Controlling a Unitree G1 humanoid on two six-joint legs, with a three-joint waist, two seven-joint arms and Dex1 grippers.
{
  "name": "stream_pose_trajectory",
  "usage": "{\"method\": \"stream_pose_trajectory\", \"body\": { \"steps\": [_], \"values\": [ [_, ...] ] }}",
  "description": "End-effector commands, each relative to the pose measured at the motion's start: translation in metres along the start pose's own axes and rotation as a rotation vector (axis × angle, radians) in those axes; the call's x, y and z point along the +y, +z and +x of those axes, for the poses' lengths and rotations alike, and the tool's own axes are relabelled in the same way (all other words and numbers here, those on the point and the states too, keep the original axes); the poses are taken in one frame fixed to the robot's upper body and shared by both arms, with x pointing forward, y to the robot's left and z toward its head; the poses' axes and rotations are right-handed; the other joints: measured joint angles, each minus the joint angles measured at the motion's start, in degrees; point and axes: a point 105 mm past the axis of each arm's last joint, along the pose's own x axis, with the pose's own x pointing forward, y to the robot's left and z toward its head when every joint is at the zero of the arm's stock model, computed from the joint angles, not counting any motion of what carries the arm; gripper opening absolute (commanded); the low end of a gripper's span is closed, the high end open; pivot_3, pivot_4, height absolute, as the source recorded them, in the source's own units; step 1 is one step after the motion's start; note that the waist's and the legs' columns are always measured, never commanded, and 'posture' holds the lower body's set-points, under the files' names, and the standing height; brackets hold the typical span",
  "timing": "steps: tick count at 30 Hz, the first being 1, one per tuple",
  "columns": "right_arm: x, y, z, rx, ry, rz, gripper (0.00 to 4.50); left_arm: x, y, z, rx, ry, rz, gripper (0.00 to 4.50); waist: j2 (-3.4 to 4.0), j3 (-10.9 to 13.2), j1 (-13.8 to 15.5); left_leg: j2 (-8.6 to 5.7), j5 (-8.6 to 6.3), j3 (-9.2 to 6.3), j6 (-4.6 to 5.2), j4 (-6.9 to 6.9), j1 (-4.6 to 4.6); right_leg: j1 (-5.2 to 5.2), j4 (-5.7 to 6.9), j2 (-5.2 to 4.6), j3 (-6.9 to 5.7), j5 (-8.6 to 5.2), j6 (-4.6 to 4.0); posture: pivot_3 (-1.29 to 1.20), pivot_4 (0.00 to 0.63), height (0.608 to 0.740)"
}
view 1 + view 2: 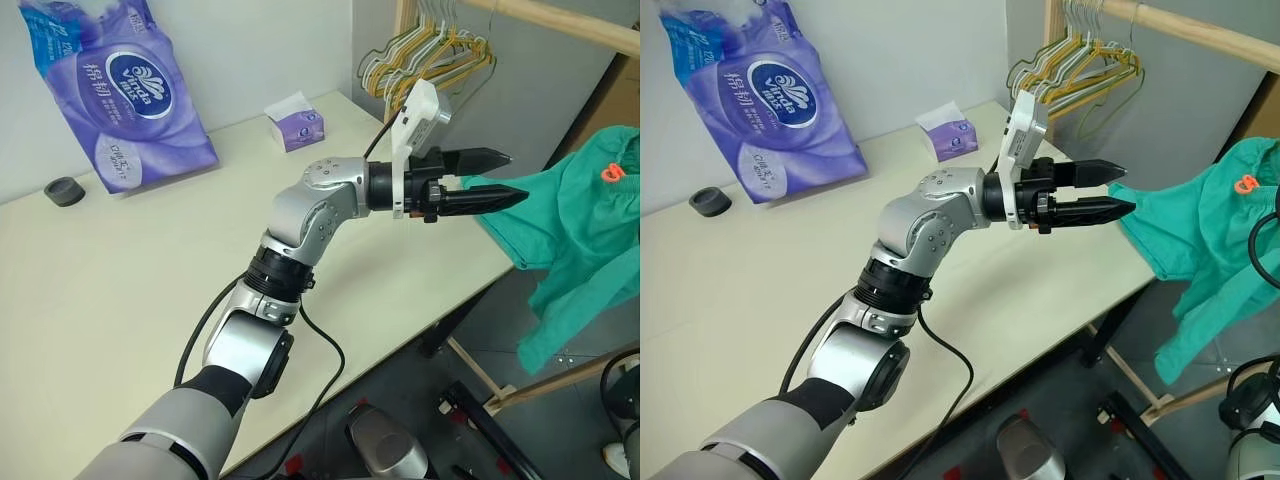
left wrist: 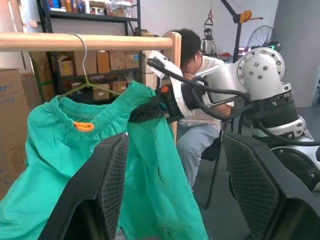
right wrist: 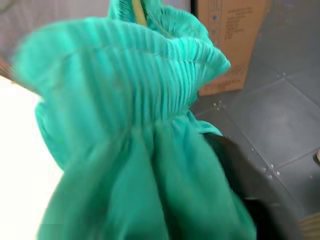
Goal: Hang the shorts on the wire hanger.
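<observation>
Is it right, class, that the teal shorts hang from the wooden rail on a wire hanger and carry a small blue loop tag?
Not quite: the loop tag is orange, not blue, as the left wrist view shows. The shorts do hang from the wooden rail on the wire hanger.

The left arm reaches out to the right, its left gripper [image 1: 500, 178] level with fingers parted. The right gripper [image 2: 137, 113] points forward.
</observation>
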Motion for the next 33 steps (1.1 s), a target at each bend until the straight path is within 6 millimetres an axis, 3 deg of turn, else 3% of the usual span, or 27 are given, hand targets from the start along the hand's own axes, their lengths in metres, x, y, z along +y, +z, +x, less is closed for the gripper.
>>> {"method": "stream_pose_trajectory", "body": {
  "steps": [1,5,11,17,20,24,28,31,33],
  "values": [
    [0.007,0.022,-0.012,-0.099,0.024,-0.008,3.07,-0.004,0.017,0.005,-0.030,-0.029,0.064,3.13,0.00,0.1,-0.4,0.00,0.00,0.02,0.00,0.00,0.00,0.00,0.00,0.00,0.01,0.00,0.01,-0.64,0.164,0.740],
    [0.015,0.028,-0.015,-0.121,0.062,-0.024,4.45,-0.004,0.017,0.006,-0.030,-0.033,0.070,3.13,-0.01,0.1,-0.9,0.00,-0.01,0.00,0.01,-0.02,0.00,-0.01,0.00,0.00,0.00,-0.02,0.04,-0.64,0.164,0.740],
    [0.018,0.034,-0.016,-0.170,0.065,-0.067,4.48,-0.004,0.016,0.006,-0.027,-0.030,0.072,3.13,-0.01,0.1,-1.0,0.00,-0.02,0.02,0.03,-0.01,0.00,-0.01,0.00,0.00,0.01,-0.02,0.05,-0.64,0.162,0.740],
    [0.031,0.060,-0.021,-0.367,0.087,-0.278,4.48,-0.002,0.014,0.004,-0.023,-0.019,0.070,3.13,-0.05,0.2,-1.0,0.00,-0.02,0.04,0.04,-0.01,0.00,-0.01,-0.01,0.00,0.02,-0.04,0.09,-0.64,0.160,0.740],
    [0.060,0.078,-0.033,-0.548,0.179,-0.444,4.48,-0.001,0.012,0.003,-0.017,-0.012,0.066,3.13,-0.09,0.2,-1.1,0.00,-0.03,0.08,0.04,-0.01,0.01,-0.01,-0.02,-0.01,0.05,-0.03,0.12,-0.63,0.159,0.740],
    [0.088,0.080,-0.044,-0.681,0.302,-0.555,4.48,0.000,0.011,0.000,-0.011,-0.004,0.065,3.13,-0.25,0.3,-1.7,0.01,-0.03,0.11,0.04,-0.04,0.06,0.00,-0.02,0.00,0.05,-0.03,0.14,-0.62,0.150,0.740],
    [0.140,0.044,-0.045,-0.611,0.622,-0.505,4.48,0.010,0.007,-0.022,0.028,0.099,0.105,3.13,-0.34,0.3,-2.4,0.02,-0.03,0.06,0.04,-0.01,0.06,0.02,0.00,-0.01,0.05,-0.01,0.18,-0.59,0.137,0.740],
    [0.160,0.024,-0.045,-0.565,0.741,-0.486,4.48,0.017,0.004,-0.041,0.049,0.191,0.116,3.13,-0.32,0.3,-2.3,0.04,-0.03,0.04,0.04,-0.02,0.11,0.01,0.11,-0.05,0.06,0.00,0.16,-0.56,0.126,0.740],
    [0.176,0.006,-0.042,-0.528,0.826,-0.481,4.48,0.029,-0.004,-0.069,0.100,0.350,0.150,3.13,-0.28,0.3,-1.7,0.04,-0.03,0.00,0.04,-0.01,0.10,-0.01,0.16,-0.14,0.04,0.07,0.06,-0.52,0.107,0.740]
  ]
}}
